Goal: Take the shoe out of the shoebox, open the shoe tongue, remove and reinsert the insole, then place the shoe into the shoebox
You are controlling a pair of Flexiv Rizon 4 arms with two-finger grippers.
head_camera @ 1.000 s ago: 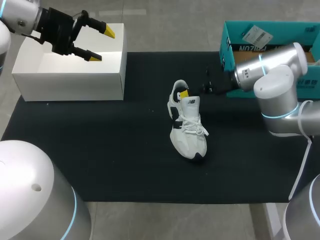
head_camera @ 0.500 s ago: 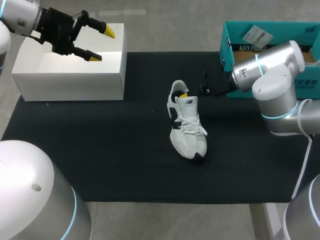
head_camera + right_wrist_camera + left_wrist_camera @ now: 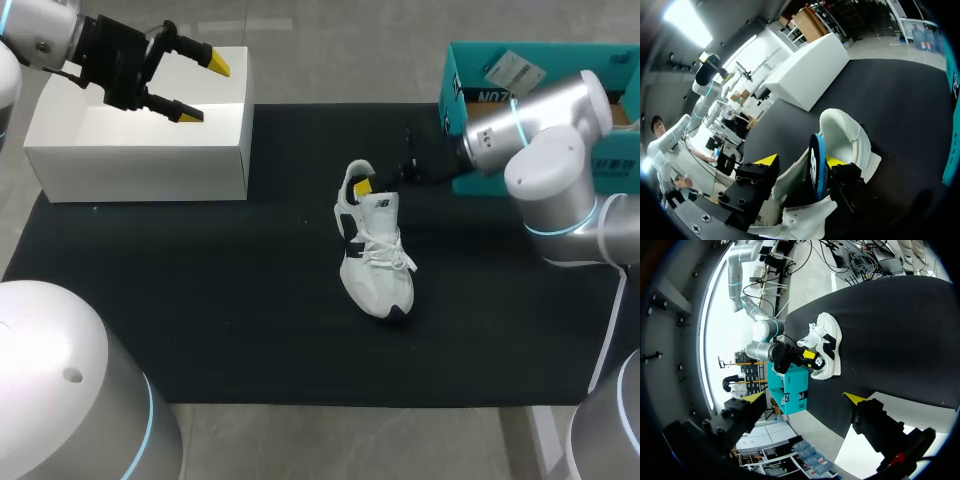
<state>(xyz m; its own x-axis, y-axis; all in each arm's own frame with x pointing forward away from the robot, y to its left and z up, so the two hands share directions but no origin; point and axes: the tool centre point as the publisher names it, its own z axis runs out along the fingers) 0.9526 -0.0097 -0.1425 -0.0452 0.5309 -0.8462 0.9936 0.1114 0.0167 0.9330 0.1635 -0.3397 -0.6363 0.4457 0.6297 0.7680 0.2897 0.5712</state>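
A white shoe [image 3: 372, 250] with black patches lies on the black mat [image 3: 200, 300], heel toward the far side. My right gripper [image 3: 372, 184] sits at its heel opening. In the right wrist view the right gripper [image 3: 800, 161] is open, one finger outside the collar and one inside the shoe [image 3: 845, 140]. A dark, blue-edged insole [image 3: 816, 165] stands on edge close against the inner finger. My left gripper [image 3: 195, 88] hangs open and empty over the white box [image 3: 140, 150]. The left wrist view shows the shoe [image 3: 826, 345] far ahead of the left gripper [image 3: 806, 397].
The teal shoebox [image 3: 540, 60] stands at the mat's far right, behind my right arm. The white box fills the mat's far left corner. The teal shoebox [image 3: 792, 387] is also in the left wrist view, beside the shoe.
The right wrist has swung slightly toward the far side, with its yellow fingertip still at the shoe's opening. The shoe has barely shifted. The left arm has not moved.
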